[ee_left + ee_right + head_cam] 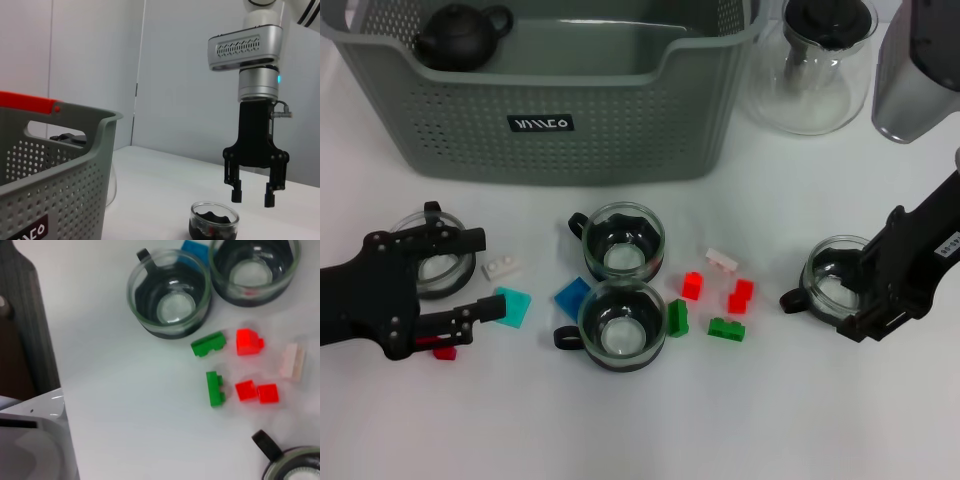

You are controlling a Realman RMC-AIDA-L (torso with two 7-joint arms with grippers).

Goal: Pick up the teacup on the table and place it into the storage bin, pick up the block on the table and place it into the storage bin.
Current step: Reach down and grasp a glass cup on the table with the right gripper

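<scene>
- Nothing from the counter (880, 420) looks to have gone into the storage bin (620, 130) yet: all I can see inside it is a small dark teapot (462, 36) in its far left corner, and the rest of its floor looks bare.
- Four teacups sit on the counter in front of the bin: one by the left tool (448, 290), two touching each other in the middle (617, 240) (620, 328), and one at the right (835, 276).
- The right tool (865, 290) hangs beside the right teacup, its jaws spread apart with nothing between them; I'd say a grab is being lined up there.
- The left tool is released too, fingers wide, raised above the left teacup (440, 262) with a red block (444, 350) partly hidden under it.
- So by my reckoning both halves of the job are still to do: no cup lifted, no block lifted.
- The cups are clear glass, round and squat, with dark liners and small black handles; they look slippery and thin at the rim.
- The blocks are small hard plastic studded bricks, scattered around the middle cups: red ones (692, 286), green ones (726, 328), a white one (502, 267), a pale pink one (722, 260), plus flat cyan (512, 305) and blue (572, 297) tiles.
- The bin is grey-green plastic, walls dotted with small holes, the front rim dipped, a black label with white letters on its face.
- Behind at the right stands a clear glass carafe (810, 75) with a black lid.
</scene>
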